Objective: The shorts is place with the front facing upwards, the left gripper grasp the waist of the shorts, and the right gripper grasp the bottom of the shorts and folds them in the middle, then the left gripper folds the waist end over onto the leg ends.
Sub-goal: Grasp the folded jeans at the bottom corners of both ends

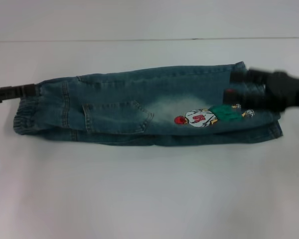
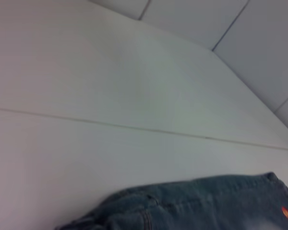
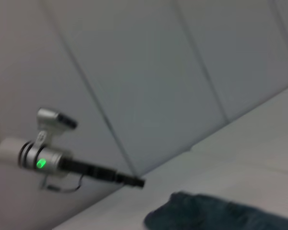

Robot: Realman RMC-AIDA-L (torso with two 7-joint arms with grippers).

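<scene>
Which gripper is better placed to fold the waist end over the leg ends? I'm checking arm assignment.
Left: the left gripper sits at the ruffled waist end of the shorts; the right gripper is over the leg ends.

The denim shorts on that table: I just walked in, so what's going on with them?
A two-armed robot is folding blue-green washed denim shorts on a white table. The shorts already lie folded lengthwise. The left pincer is at the ruffled elastic waist, and the right pincer is over the leg hems, beside the cartoon print.
</scene>
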